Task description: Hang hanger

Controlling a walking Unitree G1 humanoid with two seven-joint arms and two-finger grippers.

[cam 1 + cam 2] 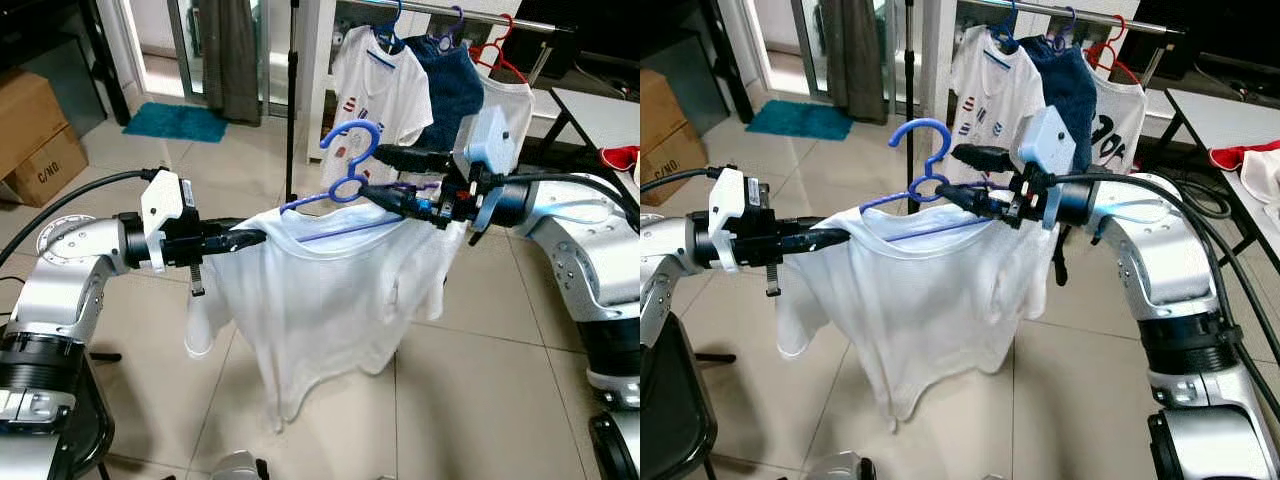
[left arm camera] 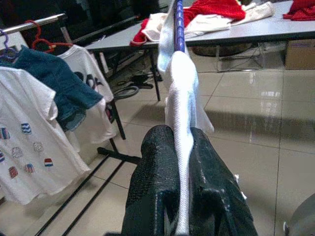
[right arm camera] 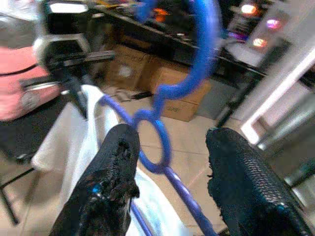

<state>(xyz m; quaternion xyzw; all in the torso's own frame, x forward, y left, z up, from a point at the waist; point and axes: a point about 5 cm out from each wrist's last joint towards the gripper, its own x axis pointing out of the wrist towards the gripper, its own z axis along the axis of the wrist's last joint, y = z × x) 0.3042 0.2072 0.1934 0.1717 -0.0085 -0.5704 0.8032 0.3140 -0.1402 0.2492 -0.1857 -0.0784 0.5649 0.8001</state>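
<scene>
Holding the blue hanger (image 1: 345,185) at frame centre, my left claw (image 1: 250,238) pinches the white shirt (image 1: 310,290) shoulder; my right claw (image 1: 385,175) is spread around the neck. I fear the shirt slips off. Hook points up, bar runs left-right, below the rail (image 1: 470,14).

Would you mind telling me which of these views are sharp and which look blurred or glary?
Both eye views are sharp and evenly lit; the left wrist view is crisp on the white cotton T-shirt, with sheen on the tiled floor; the right wrist view is soft, the blue plastic hanger smeared, lights flaring behind.
</scene>
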